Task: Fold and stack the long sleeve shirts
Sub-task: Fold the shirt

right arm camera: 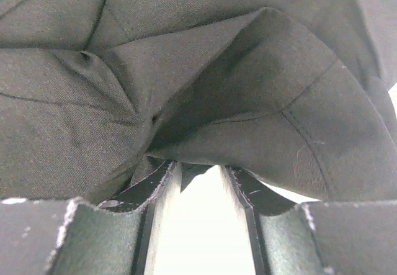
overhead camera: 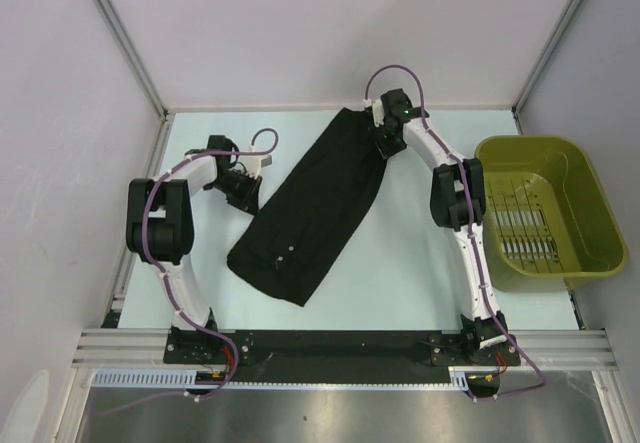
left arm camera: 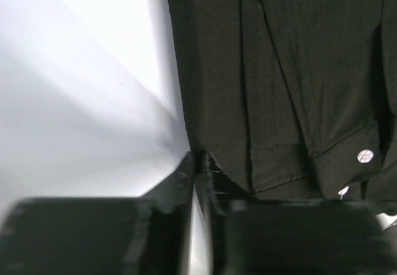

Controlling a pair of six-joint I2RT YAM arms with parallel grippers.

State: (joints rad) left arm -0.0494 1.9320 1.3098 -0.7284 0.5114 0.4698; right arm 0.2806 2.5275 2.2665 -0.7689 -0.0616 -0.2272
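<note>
One black long sleeve shirt (overhead camera: 310, 208) lies in a narrow diagonal band on the white table, from far centre down toward the near left. My left gripper (overhead camera: 248, 195) is at its left edge. In the left wrist view the shirt (left arm camera: 279, 70) fills the right side, and the gripper (left arm camera: 200, 158) has its jaws almost together, pinching the fabric's edge. My right gripper (overhead camera: 383, 143) is at the shirt's far end. In the right wrist view a fold of the shirt (right arm camera: 217, 70) drapes over and hides the gripper's (right arm camera: 201, 166) tips, which are parted, with bare table between them.
An olive-green plastic basket (overhead camera: 530, 143) stands at the table's right edge, beside my right arm. A white button (left arm camera: 365, 156) shows on a cuff near the left gripper. White walls close in the table's back and sides.
</note>
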